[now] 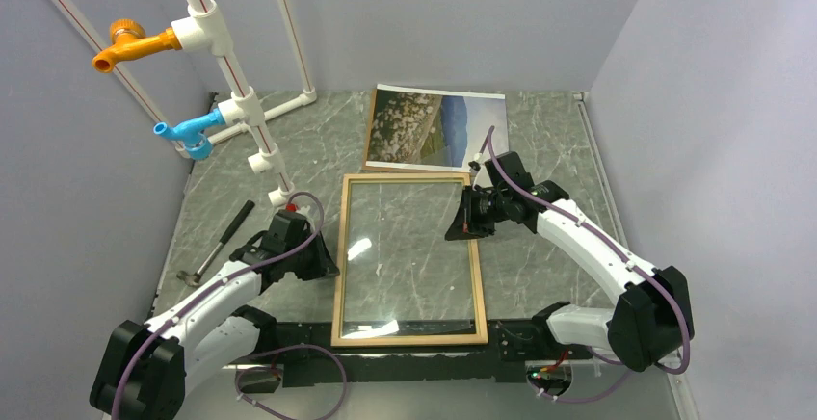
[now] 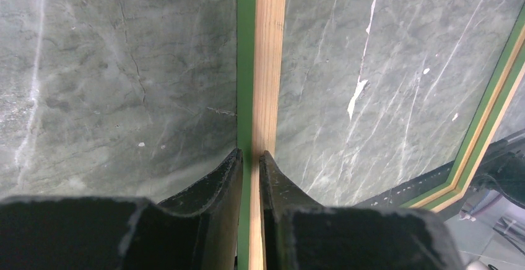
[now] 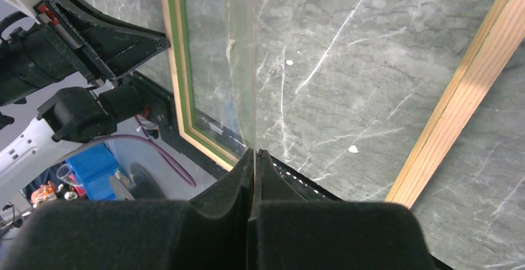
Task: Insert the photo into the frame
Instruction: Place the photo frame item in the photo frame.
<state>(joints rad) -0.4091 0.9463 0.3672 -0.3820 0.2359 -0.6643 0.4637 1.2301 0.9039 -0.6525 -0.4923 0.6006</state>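
The frame (image 1: 408,336) lies flat mid-table, pale wood face up. My left gripper (image 1: 328,264) is part open around its left rail; in the left wrist view that green-and-wood rail (image 2: 269,65) runs up between the fingers of the left gripper (image 2: 251,155). On the other side, my right gripper (image 1: 461,227) is shut on the edge of the clear glass pane (image 3: 216,65), which slopes down from the right gripper (image 3: 254,152) to the frame's left rail. The photo (image 1: 435,129) lies picture side up behind the frame, touched by neither gripper.
A hammer (image 1: 220,242) lies left of the left arm. A white pipe rack with an orange tap (image 1: 135,46) and a blue tap (image 1: 188,133) stands at the back left. Walls close in the table on three sides.
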